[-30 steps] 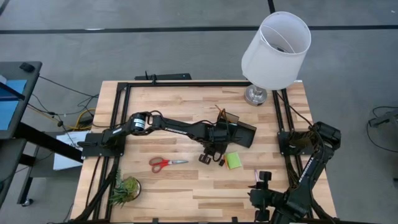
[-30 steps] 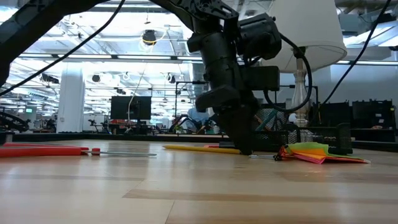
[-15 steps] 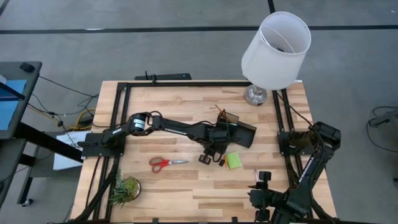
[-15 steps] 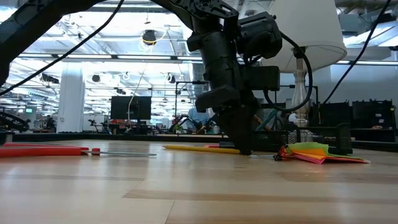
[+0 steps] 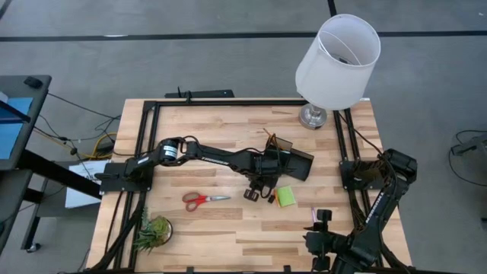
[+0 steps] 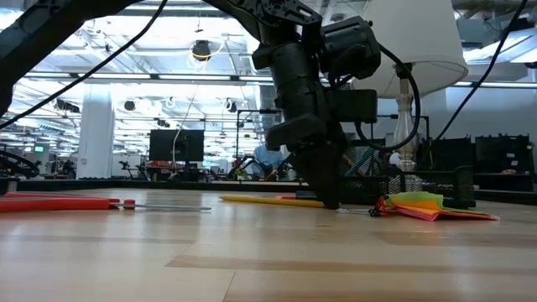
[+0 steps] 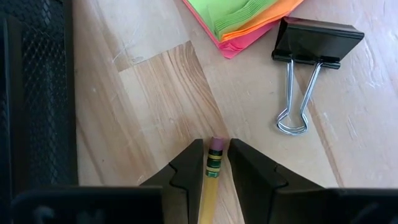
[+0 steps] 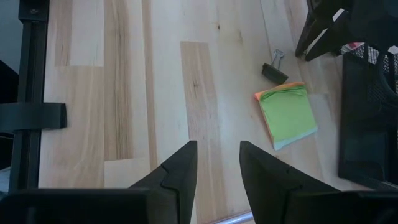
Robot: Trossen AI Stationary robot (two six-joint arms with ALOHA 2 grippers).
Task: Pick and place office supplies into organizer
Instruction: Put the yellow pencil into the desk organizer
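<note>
The left arm reaches from the table's left edge to mid-table. The left gripper point(image 7: 213, 163) is lowered to the wooden table point(image 5: 228, 236) just near of the black mesh organizer point(image 5: 293, 164). Its two fingers point(image 7: 186, 171) are part open on either side of a yellow pencil point(image 7: 211, 183), not yet gripping it, close to the pink eraser tip. In the low view the pencil lies flat on the table surface, extending left from the gripper.

Immediately right of the left gripper lies a black binder clip point(image 7: 305, 56) with silver wire handles. Right of the clip lies the sticky-note pad point(image 5: 286, 196), with a lime green top sheet over orange and pink layers. The clip and the pad are near each other but not touching.

The red-handled scissors point(image 5: 202, 199) lie flat on the table to the left of the gripper, well apart from the organizer.

The organizer sits at mid-table, toward the right. The contents of its compartments cannot be determined.

The right arm is folded at the near right corner of the table. The right gripper point(image 8: 214, 168) has its fingers apart and holds nothing; it is well clear of the sticky-note pad.

A lamp point(image 5: 335, 65) with a white shade stands at the far right of the table. A small green plant point(image 5: 154, 230) sits at the near left corner.
</note>
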